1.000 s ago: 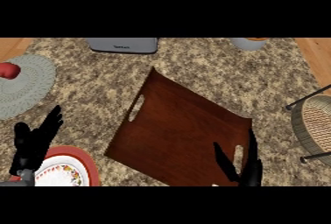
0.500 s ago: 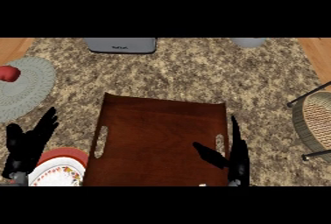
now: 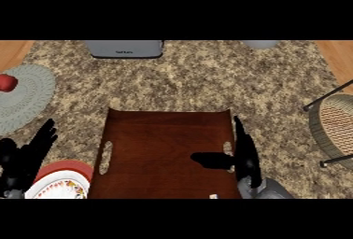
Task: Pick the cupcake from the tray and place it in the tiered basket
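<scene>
One tray [image 3: 165, 149], dark brown wood, lies flat at the centre of the surface [image 3: 207, 79], with a slot handle on each short side. No cupcake can be made out on its visible part. One tiered basket [image 3: 335, 126], wicker with black wire legs, stands at the right edge, well apart from the tray. One plate [image 3: 63, 183] with a red rim and patterned centre lies just beside the tray's left corner at the lower edge. One pale round mat [image 3: 24, 95] lies at the left, carrying one red object [image 3: 7, 82]. One grey appliance [image 3: 124, 48] and one grey vessel [image 3: 260, 44] sit along the far edge, both partly cut off.

The right robot hand [image 3: 243, 156] stands over the tray's right handle, fingers straight and pointing away, thumb spread out over the tray; it holds nothing. The left robot hand [image 3: 26, 156] rests at the lower left beside the plate, fingers straight and spread.

The surface is speckled brown granite, with wood showing at both upper corners.
</scene>
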Controlling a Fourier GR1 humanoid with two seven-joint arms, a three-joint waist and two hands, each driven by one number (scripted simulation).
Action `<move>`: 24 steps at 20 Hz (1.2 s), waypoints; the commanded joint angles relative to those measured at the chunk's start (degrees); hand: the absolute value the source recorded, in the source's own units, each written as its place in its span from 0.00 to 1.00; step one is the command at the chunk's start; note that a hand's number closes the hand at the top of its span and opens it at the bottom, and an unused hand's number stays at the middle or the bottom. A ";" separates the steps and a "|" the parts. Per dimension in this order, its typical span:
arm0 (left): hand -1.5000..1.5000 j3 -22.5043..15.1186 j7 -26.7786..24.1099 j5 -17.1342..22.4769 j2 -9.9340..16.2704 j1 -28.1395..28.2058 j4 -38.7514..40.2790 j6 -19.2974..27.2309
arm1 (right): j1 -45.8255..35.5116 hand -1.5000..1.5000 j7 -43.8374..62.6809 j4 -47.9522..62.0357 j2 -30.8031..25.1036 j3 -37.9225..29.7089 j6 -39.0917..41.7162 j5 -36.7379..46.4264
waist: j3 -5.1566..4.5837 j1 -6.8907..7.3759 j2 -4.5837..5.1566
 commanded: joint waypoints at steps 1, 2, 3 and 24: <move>0.50 -0.64 1.62 -0.21 -1.49 1.03 -2.43 0.64 | -2.16 0.00 17.91 -6.68 -1.29 -0.61 0.43 6.07 | 0.10 -0.42 -0.09; 0.50 -0.56 0.94 -0.80 -1.16 0.23 -0.56 0.29 | -0.13 0.00 17.48 -7.07 -1.00 -0.71 0.51 6.42 | 0.10 -0.65 -0.02; 0.50 0.06 0.63 -0.08 -0.92 2.01 -2.83 -0.33 | -0.58 0.00 15.40 -5.18 -0.41 -2.91 1.99 5.24 | 0.16 -0.12 0.08; 0.50 3.33 3.55 -4.15 -3.56 -0.75 -3.33 -2.80 | 2.85 0.00 -1.38 6.17 12.63 -9.58 5.72 6.50 | 0.23 0.35 0.32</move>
